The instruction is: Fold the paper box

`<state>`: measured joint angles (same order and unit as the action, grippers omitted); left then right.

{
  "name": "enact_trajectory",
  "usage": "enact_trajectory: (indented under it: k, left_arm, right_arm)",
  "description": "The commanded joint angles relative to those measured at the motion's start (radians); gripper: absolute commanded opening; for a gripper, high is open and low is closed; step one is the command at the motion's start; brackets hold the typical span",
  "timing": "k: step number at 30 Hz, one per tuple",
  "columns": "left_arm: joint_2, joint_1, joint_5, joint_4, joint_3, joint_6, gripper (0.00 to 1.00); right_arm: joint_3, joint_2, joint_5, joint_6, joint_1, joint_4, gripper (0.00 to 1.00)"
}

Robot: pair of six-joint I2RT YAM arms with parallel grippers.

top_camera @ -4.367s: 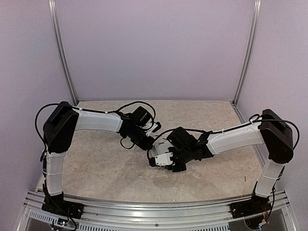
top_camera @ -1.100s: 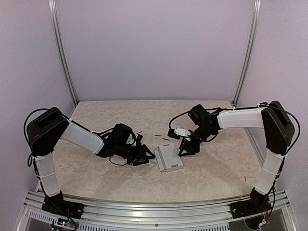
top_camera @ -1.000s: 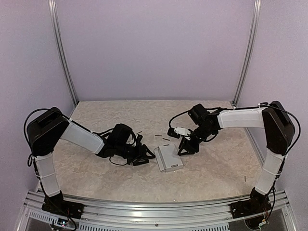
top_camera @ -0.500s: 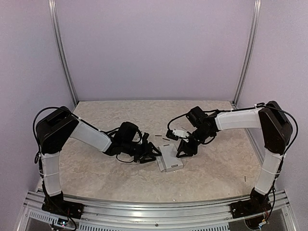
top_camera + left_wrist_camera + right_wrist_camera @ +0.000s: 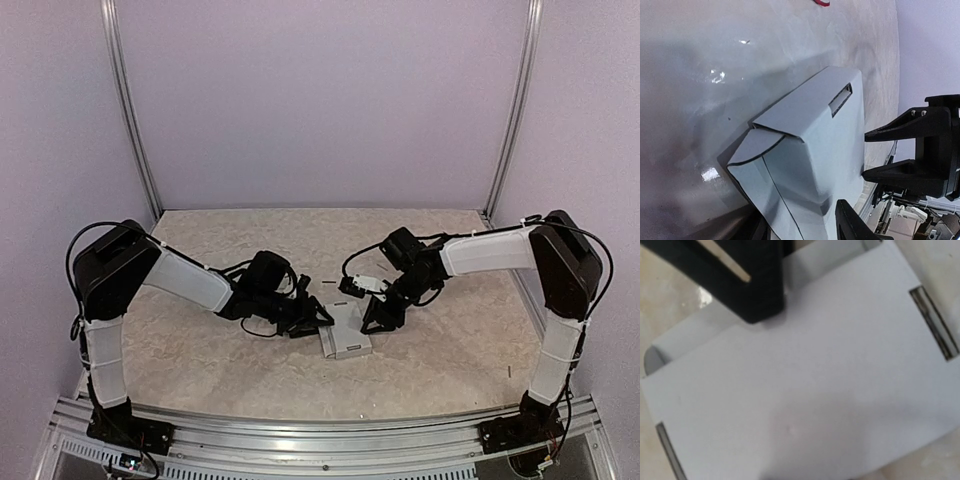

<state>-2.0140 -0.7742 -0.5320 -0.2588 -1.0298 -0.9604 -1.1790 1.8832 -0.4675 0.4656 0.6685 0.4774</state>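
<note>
The paper box (image 5: 345, 336), a slim pale grey card box with dark slots, lies flat at mid-table. In the left wrist view the box (image 5: 810, 130) has a loose curved flap at its near end. My left gripper (image 5: 320, 321) is at its left end, and its fingers (image 5: 850, 225) straddle that end close to the sides, jaws apart. My right gripper (image 5: 373, 319) is at the box's right edge. Its two fingers (image 5: 900, 131) stand apart with their tips against that edge. The box (image 5: 815, 390) fills the right wrist view, where one of that gripper's own fingers shows at the top left.
Tiny dark scraps (image 5: 330, 283) lie on the marbled tabletop behind the box, and another scrap (image 5: 508, 372) lies near the right arm's base. Purple walls with metal posts (image 5: 135, 130) close in the back and sides. An aluminium rail (image 5: 300, 440) runs along the near edge.
Both grippers have shifted a little at the box, the left one nearer and the right one to the right and farther back. The box has slid slightly left and nearer. Both pairs of jaws have opened wider.
</note>
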Motion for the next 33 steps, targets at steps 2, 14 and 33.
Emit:
enact_trajectory:
  k: [2,14,33]
  left_arm:
    - [0.011,-0.027,0.067,0.185,-0.099,0.082,0.43]
    - [-0.108,-0.089,0.19,0.544,-0.348,0.23,0.43]
    - [-0.218,-0.159,0.422,0.747,-0.476,0.349,0.36]
  right_arm:
    - [0.013,0.052,-0.008,-0.027,0.049,0.01,0.35]
    - [-0.001,0.05,-0.029,-0.063,0.091,0.006,0.35]
    - [0.003,0.037,-0.166,-0.076,0.091,-0.006,0.36]
